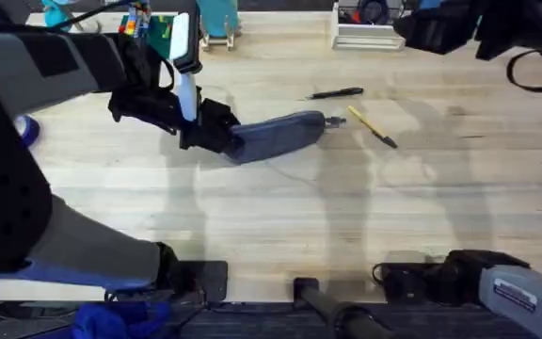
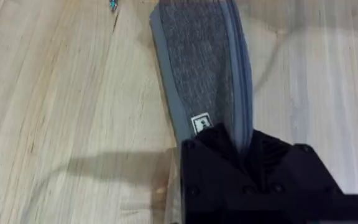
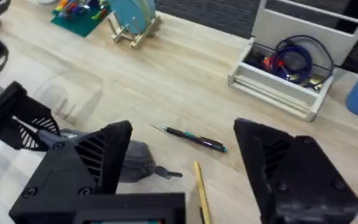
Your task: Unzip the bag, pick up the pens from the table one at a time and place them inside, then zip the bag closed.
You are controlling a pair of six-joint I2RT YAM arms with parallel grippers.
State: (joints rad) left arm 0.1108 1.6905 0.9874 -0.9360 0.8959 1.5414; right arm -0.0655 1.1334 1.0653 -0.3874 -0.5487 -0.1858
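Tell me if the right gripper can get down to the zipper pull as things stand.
Probably yes. The right gripper hangs open high up, beyond and to the right of the zipper pull. The left gripper holds the bag's left end; both pens lie off to the side.

You see the left end effector [image 1: 226, 139] closed on the left end of the bag [image 1: 285, 133], which lies on the table [image 1: 280, 217] stretching right and slightly away from you. The bag's pull [image 1: 336, 120] sticks out at its right end. The yellow pen [image 1: 373, 125] lies just right of the pull, slanting. The black pen [image 1: 337, 93] lies just beyond the bag, apart from it.
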